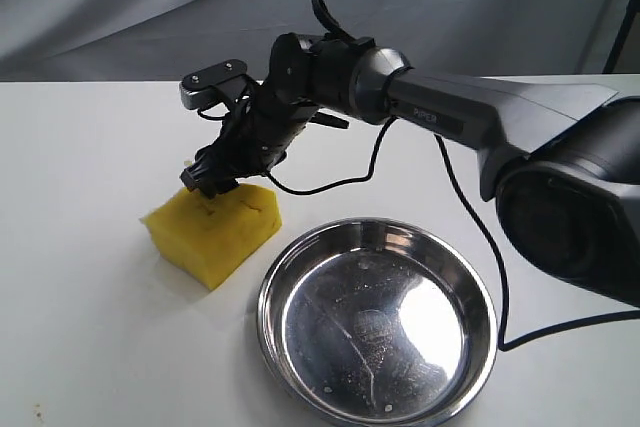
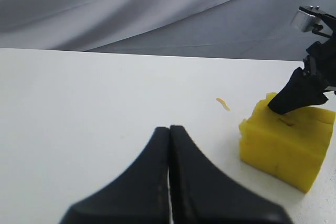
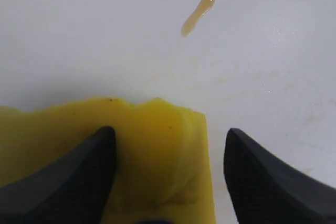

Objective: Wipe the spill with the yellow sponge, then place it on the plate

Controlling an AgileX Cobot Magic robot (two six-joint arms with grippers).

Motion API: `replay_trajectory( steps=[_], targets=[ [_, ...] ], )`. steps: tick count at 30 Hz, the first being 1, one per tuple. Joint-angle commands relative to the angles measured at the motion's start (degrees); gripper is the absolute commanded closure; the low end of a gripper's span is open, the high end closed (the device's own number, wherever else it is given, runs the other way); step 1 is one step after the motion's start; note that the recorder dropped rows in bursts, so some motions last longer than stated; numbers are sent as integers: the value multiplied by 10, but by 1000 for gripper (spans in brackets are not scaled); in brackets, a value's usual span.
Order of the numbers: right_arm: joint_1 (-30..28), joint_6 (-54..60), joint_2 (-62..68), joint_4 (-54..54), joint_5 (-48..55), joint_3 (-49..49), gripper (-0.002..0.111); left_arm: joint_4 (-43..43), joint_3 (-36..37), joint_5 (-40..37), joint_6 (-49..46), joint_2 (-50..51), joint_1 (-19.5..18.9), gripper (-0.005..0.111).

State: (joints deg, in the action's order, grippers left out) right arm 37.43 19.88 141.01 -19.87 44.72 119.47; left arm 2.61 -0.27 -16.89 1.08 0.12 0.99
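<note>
The yellow sponge (image 1: 215,232) lies on the white table, left of the plate (image 1: 268,292), a round shiny steel dish with nothing in it. My right gripper (image 1: 207,182) reaches across and is down on the sponge's top. In the right wrist view it (image 3: 170,130) is open: one finger rests over the sponge (image 3: 152,124), the other hangs beside its edge, over the bare table. The spill (image 3: 199,10) is a thin amber streak just beyond the sponge. The left wrist view shows my left gripper (image 2: 169,128) shut and empty, with the sponge (image 2: 286,145) and the spill (image 2: 223,104) ahead.
A black cable (image 1: 330,185) trails from the right arm across the table to the right of the plate. Grey cloth (image 1: 120,7) hangs along the table's far edge. A few small specks (image 1: 38,409) mark the front left corner.
</note>
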Motion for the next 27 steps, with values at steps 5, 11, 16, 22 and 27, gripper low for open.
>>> replay_trajectory(
  steps=[5,11,16,22,27],
  targets=[
    [-2,3,-8,-1,-17,-1,86,6,3,5,3,-1,3,107],
    [-2,3,-41,-3,-18,-1,108,6,3,5,3,-1,3,107],
    [-2,22,-82,10,-26,-1,108,6,3,5,3,-1,3,107],
    [19,42,-109,98,-2,-1,108,6,3,5,3,-1,3,107],
    [62,39,-111,227,26,-9,108,6,3,5,3,-1,3,107]
  ],
)
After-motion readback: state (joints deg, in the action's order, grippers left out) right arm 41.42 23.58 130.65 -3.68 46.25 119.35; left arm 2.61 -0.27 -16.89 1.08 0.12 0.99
